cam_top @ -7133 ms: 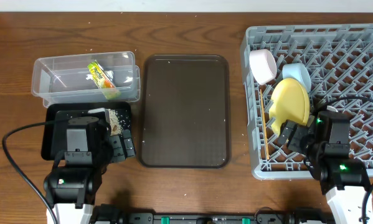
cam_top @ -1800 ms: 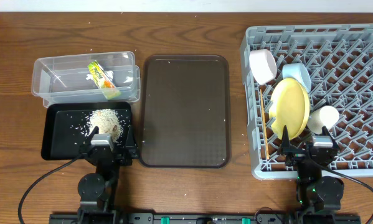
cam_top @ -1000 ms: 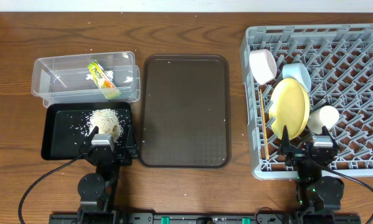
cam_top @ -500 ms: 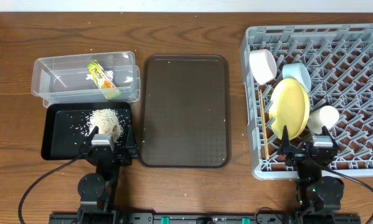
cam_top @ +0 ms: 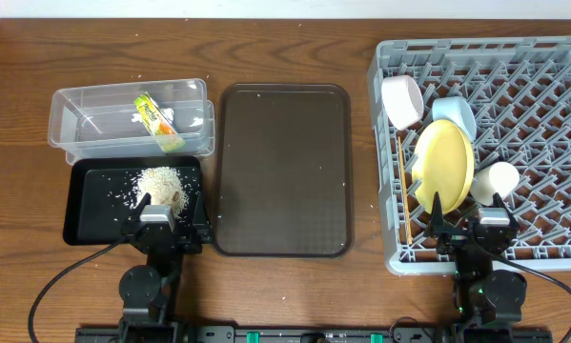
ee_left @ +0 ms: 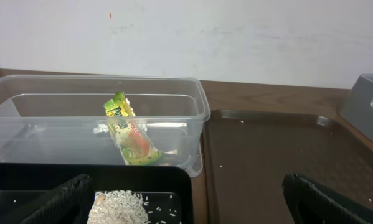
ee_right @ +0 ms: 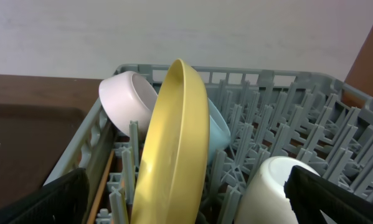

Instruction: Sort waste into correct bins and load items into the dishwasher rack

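Note:
The snack wrapper (cam_top: 157, 122) lies in the clear tub (cam_top: 75, 124); it also shows in the left wrist view (ee_left: 129, 131). The rice scraps (cam_top: 159, 185) lie in the black tray (cam_top: 87, 214). The grey rack (cam_top: 533, 114) holds the yellow plate (cam_top: 444, 164) on edge, the white bowl (cam_top: 402, 101), the blue bowl (cam_top: 456, 114), the white cup (cam_top: 499, 179) and the chopsticks (cam_top: 401, 181). My left gripper (cam_top: 163, 227) is open and empty at the black tray's near edge. My right gripper (cam_top: 468, 232) is open and empty at the rack's near edge, just in front of the plate (ee_right: 174, 155) and cup (ee_right: 273, 190).
The dark brown serving tray (cam_top: 282, 167) lies between the bins and the rack, with a few crumbs on it. A few loose grains lie on the black tray around the heap. Both arms are folded low at the table's front edge.
Since seven seconds ago both grippers turned nearly in place, uncovering the rice heap and the cup. Nothing has moved in the last two seconds.

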